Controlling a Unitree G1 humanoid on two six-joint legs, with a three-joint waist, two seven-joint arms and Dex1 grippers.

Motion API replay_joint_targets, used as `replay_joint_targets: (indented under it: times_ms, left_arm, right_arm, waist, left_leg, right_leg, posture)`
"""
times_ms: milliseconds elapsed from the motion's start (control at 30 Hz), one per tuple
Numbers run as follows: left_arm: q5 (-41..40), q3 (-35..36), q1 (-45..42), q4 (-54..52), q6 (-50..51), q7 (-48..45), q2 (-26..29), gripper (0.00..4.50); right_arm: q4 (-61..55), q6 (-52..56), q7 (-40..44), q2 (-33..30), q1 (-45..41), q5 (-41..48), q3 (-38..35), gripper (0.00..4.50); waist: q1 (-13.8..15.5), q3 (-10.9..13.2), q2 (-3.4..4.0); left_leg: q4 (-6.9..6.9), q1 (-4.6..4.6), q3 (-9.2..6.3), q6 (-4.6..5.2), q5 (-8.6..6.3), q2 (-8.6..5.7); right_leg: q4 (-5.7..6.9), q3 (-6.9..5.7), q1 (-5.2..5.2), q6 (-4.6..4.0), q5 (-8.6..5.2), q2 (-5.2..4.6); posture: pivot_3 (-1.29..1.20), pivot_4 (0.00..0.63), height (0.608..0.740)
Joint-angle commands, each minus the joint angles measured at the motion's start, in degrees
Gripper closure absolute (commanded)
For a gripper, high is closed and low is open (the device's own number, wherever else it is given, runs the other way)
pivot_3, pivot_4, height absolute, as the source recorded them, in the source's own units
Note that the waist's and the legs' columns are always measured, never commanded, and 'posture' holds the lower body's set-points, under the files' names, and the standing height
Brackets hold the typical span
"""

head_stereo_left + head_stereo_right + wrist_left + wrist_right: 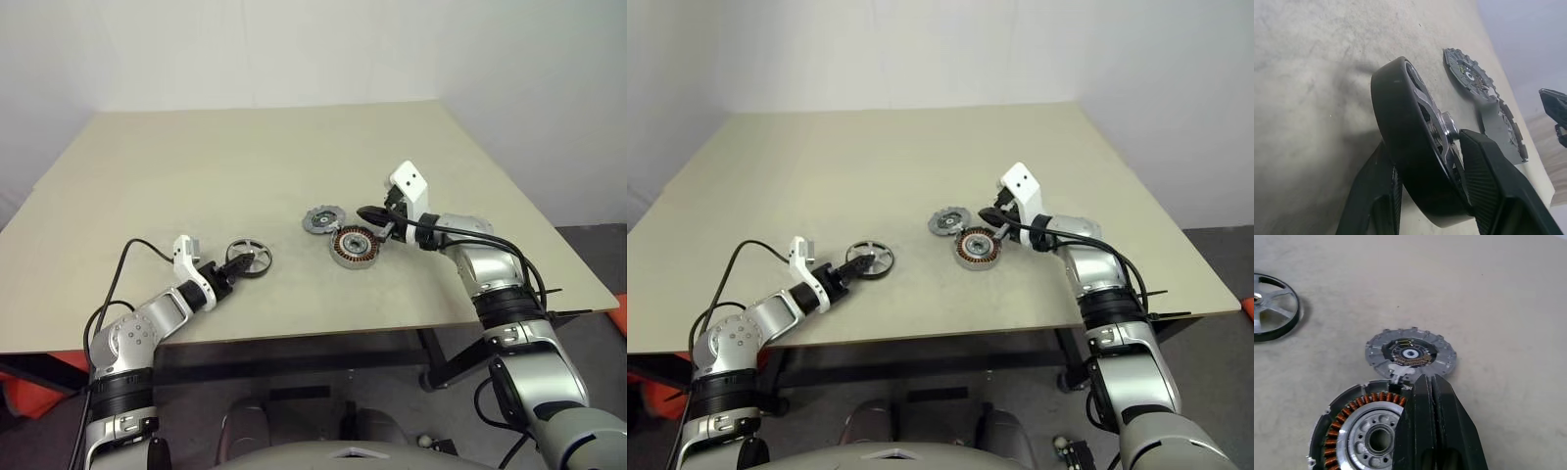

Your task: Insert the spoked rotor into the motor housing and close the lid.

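**Left jaws gripping rotor; housing and lid lie separate on the tabletop**

Left gripper (pixel 227 273): it reaches in low from the near left corner of the tabletop (pixel 196 166), pointing toward two o'clock. Its jaws are closed across the spoked rotor (pixel 249 258), one black finger (pixel 1498 186) on the hub face and the other behind the dark rim, as the left wrist view shows. The rotor is tilted on its edge in that view, with its lower rim at or near the surface.

Lid (pixel 322 219): it lies flat near the tabletop's centre, at roughly two o'clock from the rotor and well apart from it. Its notched edge and lighter centre face up.

Motor housing (pixel 354 246): it sits upright just beside the lid, at about four o'clock from it, with its copper windings exposed and its cavity open.

Right gripper (pixel 368 214): it comes in from the right, pointing toward nine o'clock. Its jaws are pressed fully together, holding nothing, with the tips over the far right rim of the housing. Contact with the rim cannot be confirmed.
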Motion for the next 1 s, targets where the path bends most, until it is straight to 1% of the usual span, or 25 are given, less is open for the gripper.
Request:
replay_joint_targets:
  times_ms: [33, 100, 200, 367, 533, 733, 1000]
  left_arm:
    - [-4.64, 2.20, -1.93, -1.38, -0.18, -0.42, -1.45, 3.07]
    - [-6.94, 3.10, -3.03, -0.93, -0.19, -0.46, -2.75, 3.07]
    - [-8.29, 2.81, -3.90, -0.84, -0.20, -0.48, -3.66, 3.07]
    - [-8.80, 1.05, -5.29, -0.04, -0.16, -0.41, -4.92, 3.07]
    - [-7.82, -2.37, -9.55, 4.75, 0.11, -1.05, -8.26, 3.07]
    - [-5.72, -5.11, -17.17, 14.84, -0.69, -1.51, -11.83, 3.07]
    - [1.13, -8.51, -27.33, 30.73, -3.71, -4.64, -13.99, 3.07]
  right_arm:
    - [2.14, -1.33, -3.67, -0.53, -2.94, -1.33, -1.96, 4.50]
    - [4.45, -1.83, -6.07, -1.01, -3.74, -2.67, -1.95, 4.50]
    - [6.03, -2.44, -7.32, -1.38, -4.16, -3.45, -1.83, 4.50]
    - [5.82, -2.28, -7.82, -1.56, -4.03, -3.30, -1.96, 4.50]
    - [9.91, -2.30, -13.05, -2.29, -6.04, -5.36, -3.03, 4.50]
    - [13.16, -2.71, -17.86, -4.46, -6.70, -8.22, -3.24, 4.50]
    - [10.17, -1.68, -19.14, -4.89, -4.64, -8.40, -4.48, 4.50]
  waist:
    - [-0.01, 0.00, -0.01]
    - [0.06, 0.01, -0.01]
    - [0.03, 0.01, -0.02]
    - [-0.04, 0.01, -0.02]
    - [0.11, 0.03, -0.04]
    - [0.25, 0.05, -0.07]
    - [0.12, 0.05, -0.08]
  left_leg:
    - [0.00, 0.00, 0.00, 0.00, 0.00, 0.00]
    - [0.00, -0.01, 0.00, -0.01, 0.01, 0.00]
    - [0.01, -0.01, 0.00, -0.01, 0.01, -0.02]
    - [-0.02, -0.09, 0.00, -0.01, 0.00, -0.01]
    - [0.00, -0.10, 0.01, -0.01, 0.00, -0.04]
    - [0.02, -0.09, 0.00, -0.05, 0.03, -0.08]
    - [0.00, -0.13, 0.00, -0.04, 0.03, -0.10]
  right_leg:
    - [0.00, 0.00, 0.00, 0.00, 0.00, 0.00]
    - [0.00, 0.00, 0.00, 0.00, 0.00, 0.00]
    - [0.00, 0.00, 0.00, 0.00, 0.00, 0.00]
    - [-0.03, 0.00, -0.07, 0.00, 0.00, 0.01]
    - [-0.03, 0.00, -0.06, 0.01, 0.01, -0.01]
    - [-0.05, 0.02, -0.01, 0.05, 0.03, -0.03]
    - [-0.11, 0.04, -0.04, 0.06, 0.04, -0.02]
  posture:
    - [0.00, 0.000, 0.740]
    - [0.00, 0.000, 0.740]
    - [0.00, 0.000, 0.740]
    - [0.00, 0.000, 0.740]
    - [0.00, 0.000, 0.740]
    - [0.00, 0.000, 0.740]
    - [0.00, 0.000, 0.740]
